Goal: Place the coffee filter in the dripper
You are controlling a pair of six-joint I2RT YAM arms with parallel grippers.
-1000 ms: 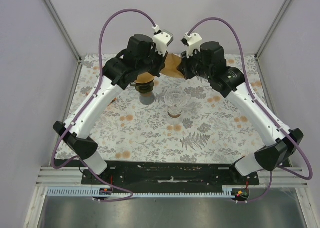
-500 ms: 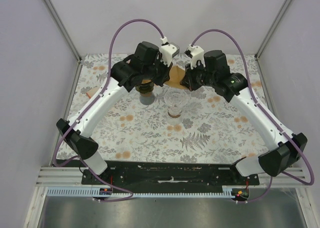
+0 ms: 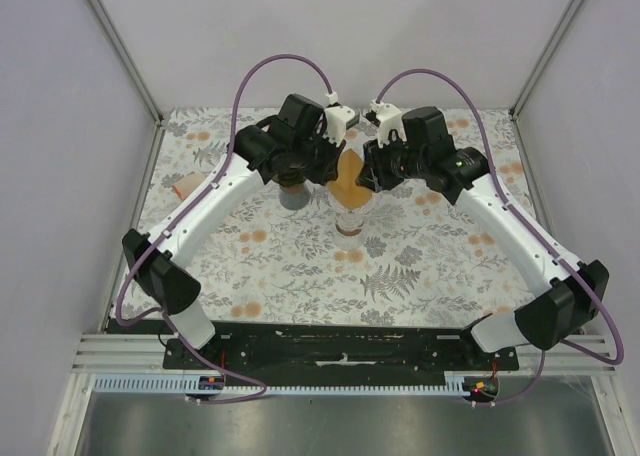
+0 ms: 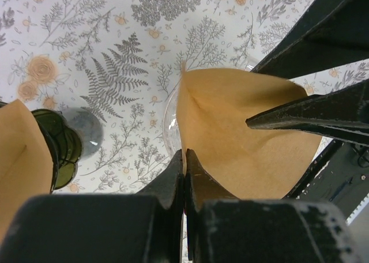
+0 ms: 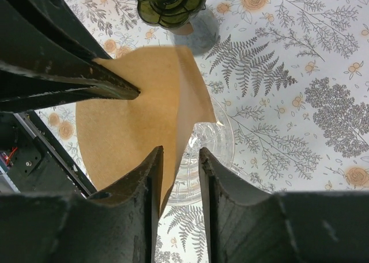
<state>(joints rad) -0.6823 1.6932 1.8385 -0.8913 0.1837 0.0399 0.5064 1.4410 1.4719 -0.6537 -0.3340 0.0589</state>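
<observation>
A brown paper coffee filter (image 3: 349, 179) hangs just above the clear glass dripper (image 3: 352, 214) at the table's middle. My left gripper (image 3: 334, 169) is shut on the filter's left edge; the left wrist view shows its jaws (image 4: 184, 157) pinched on the paper (image 4: 242, 142) over the dripper's rim (image 4: 169, 117). My right gripper (image 3: 366, 174) is open. In the right wrist view its fingers (image 5: 180, 154) straddle one edge of the filter (image 5: 132, 119) without pressing it, and the dripper (image 5: 214, 141) lies below.
A dark green glass holder (image 3: 290, 176) with a stack of brown filters stands just left of the dripper and also shows in the left wrist view (image 4: 64, 149) and the right wrist view (image 5: 167, 0). A small orange object (image 3: 186, 186) lies at the table's left edge.
Both grippers have carried the filter from the back of the table forward and down, so that it hangs over the dripper. The right gripper's fingers now stand apart.
</observation>
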